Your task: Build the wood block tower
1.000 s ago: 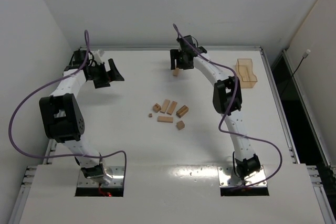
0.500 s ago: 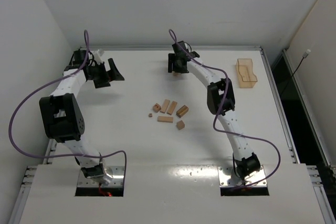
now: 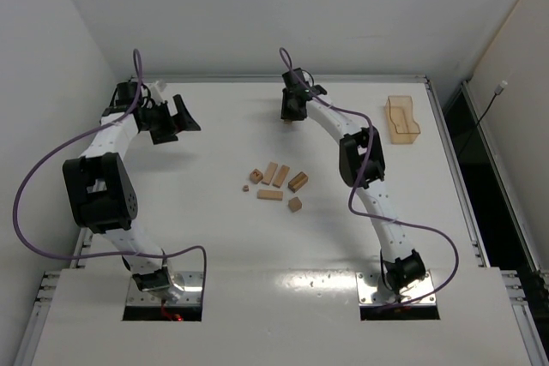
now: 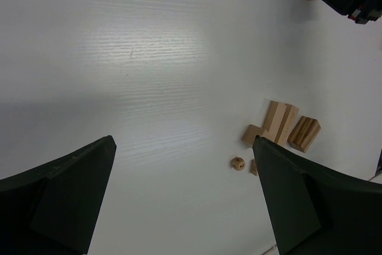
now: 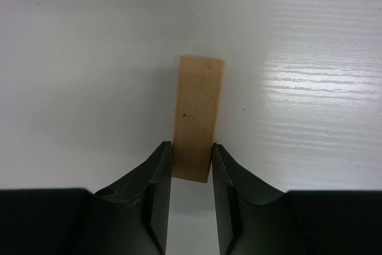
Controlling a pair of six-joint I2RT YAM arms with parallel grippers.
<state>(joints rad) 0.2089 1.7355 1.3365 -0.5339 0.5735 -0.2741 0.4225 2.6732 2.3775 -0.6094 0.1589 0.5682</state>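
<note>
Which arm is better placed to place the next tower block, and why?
Right. The right gripper is shut on a wooden bar; the left gripper hangs open and empty, apart from the loose blocks.

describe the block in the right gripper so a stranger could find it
Look to the far middle of the white table, where the right gripper reaches. A tan wood bar sits pinched between its fingers, well apart from the loose blocks clustered mid-table.

Tan wood block (image 5: 198,117) between fingers (image 5: 159,174) of right end effector (image 5: 191,152)
</note>
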